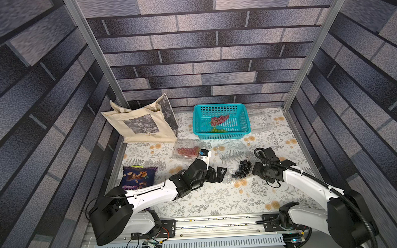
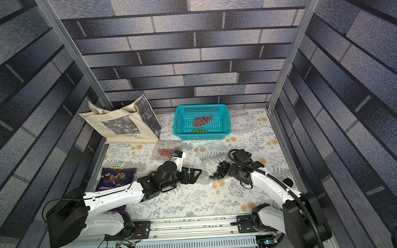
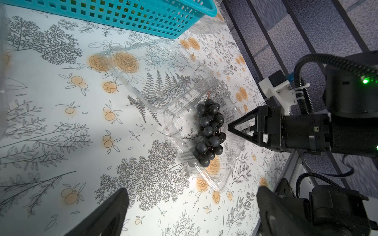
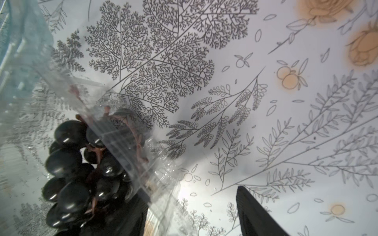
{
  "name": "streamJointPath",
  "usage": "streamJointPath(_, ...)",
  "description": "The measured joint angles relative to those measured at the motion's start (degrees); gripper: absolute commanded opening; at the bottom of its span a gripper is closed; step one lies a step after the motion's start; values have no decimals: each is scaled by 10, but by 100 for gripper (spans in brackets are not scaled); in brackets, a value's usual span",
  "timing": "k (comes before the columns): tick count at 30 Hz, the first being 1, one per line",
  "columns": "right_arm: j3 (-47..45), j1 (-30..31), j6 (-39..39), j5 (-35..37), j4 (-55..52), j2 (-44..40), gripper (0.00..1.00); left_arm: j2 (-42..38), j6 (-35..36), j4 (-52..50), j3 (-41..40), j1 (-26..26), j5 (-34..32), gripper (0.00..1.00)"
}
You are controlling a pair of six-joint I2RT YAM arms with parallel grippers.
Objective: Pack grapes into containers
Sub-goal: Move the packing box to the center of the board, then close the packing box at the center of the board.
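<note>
Centre-right on the counter (image 1: 220,198), the dark grapes (image 1: 242,169) lie inside an open clear container (image 3: 178,130), its lid folded out flat beside it. The right hand (image 4: 190,192) sits at that container's edge with its fingers apart. The clear wall stands between them, and nothing is clamped. The left hand (image 3: 191,190) hovers just beside the container, spread wide and empty. Further left, red grapes (image 1: 186,150) fill a second container (image 1: 180,145). At the back, a red bunch (image 1: 218,120) and a green bunch (image 1: 217,130) rest in the teal basket (image 1: 220,108).
</note>
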Motion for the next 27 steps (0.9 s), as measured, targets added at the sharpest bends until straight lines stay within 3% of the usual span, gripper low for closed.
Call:
streamJointPath(7, 86, 0, -87, 7, 14, 65, 48, -21, 0, -8, -20, 10, -6, 100)
streamJointPath(13, 134, 0, -153, 6, 26, 126, 44, -42, -5, -18, -31, 47, -6, 100)
streamJointPath(19, 155, 0, -198, 2, 34, 167, 31, -48, -7, -31, -31, 81, 0, 100)
streamJointPath(27, 190, 0, -240, -26, 50, 199, 16, -50, -12, -41, -37, 88, 9, 100)
